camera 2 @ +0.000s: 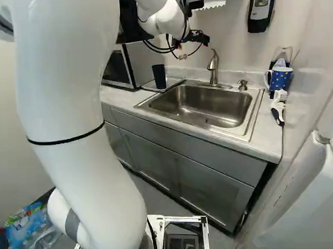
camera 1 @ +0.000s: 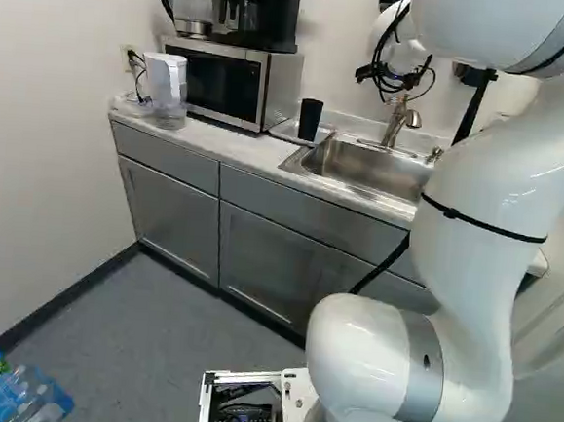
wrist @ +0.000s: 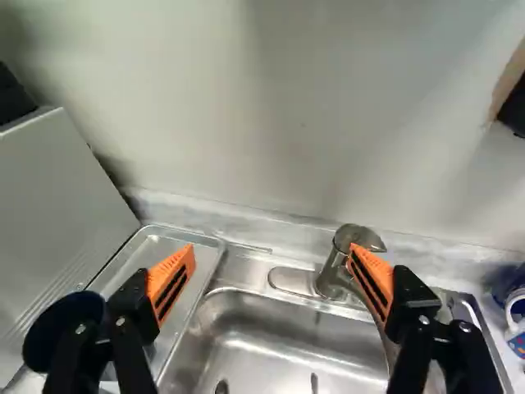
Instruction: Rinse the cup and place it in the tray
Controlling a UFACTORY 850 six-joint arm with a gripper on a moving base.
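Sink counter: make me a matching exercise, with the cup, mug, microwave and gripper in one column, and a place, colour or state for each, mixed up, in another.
Column one:
1. Cup
2. Mug
3. Microwave
4. Gripper

Column two:
A. Open, with nothing gripped
B. Under the coffee maker
C. Standing upright on the tray
D. Blue with dots

Right pairs: 1-C, 2-D, 3-B, 4-A
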